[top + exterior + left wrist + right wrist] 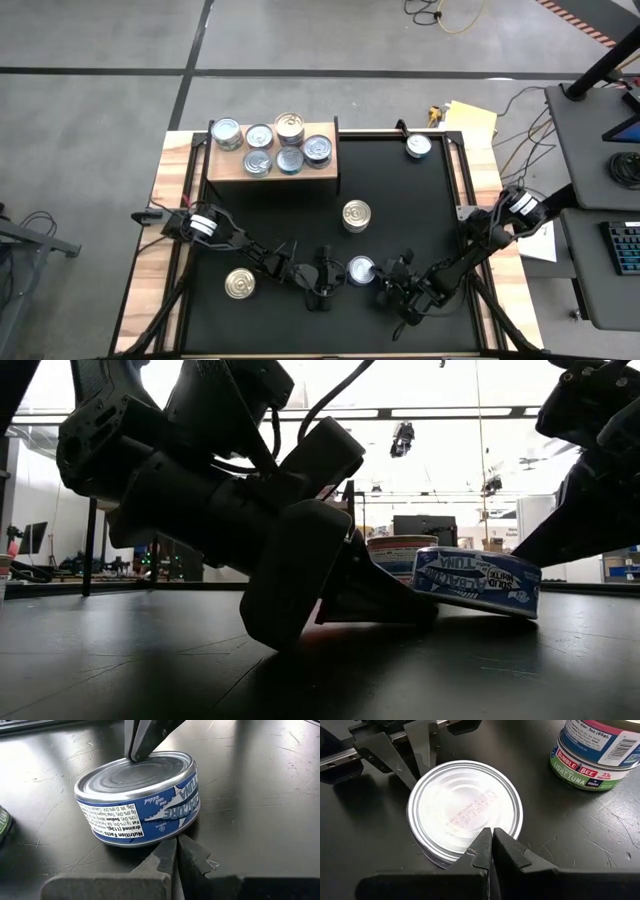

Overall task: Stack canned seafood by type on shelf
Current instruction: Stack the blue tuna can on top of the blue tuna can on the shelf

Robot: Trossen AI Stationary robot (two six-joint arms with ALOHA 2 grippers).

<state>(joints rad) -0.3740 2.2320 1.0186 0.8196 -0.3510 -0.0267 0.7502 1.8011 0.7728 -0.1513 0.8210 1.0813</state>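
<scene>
Both clenched, empty grippers, left (330,272) and right (390,275), flanked the tilted blue-labelled silver tin (360,270) on the black table (420,220).

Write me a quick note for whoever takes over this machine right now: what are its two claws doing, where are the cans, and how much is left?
Left gripper: shut, tips at the left side of the blue-label tuna can at the table's near middle; it grips nothing.
Right gripper: shut, tips over the same can's right edge, holding nothing.
That can looks slightly tilted in the low view.
Done: seven cans on the wooden shelf; whether sorted by type, cannot tell.
Left: the tuna can between the grippers, a gold-top can near left, a two-can stack mid-table, a silver-top can far right.
</scene>
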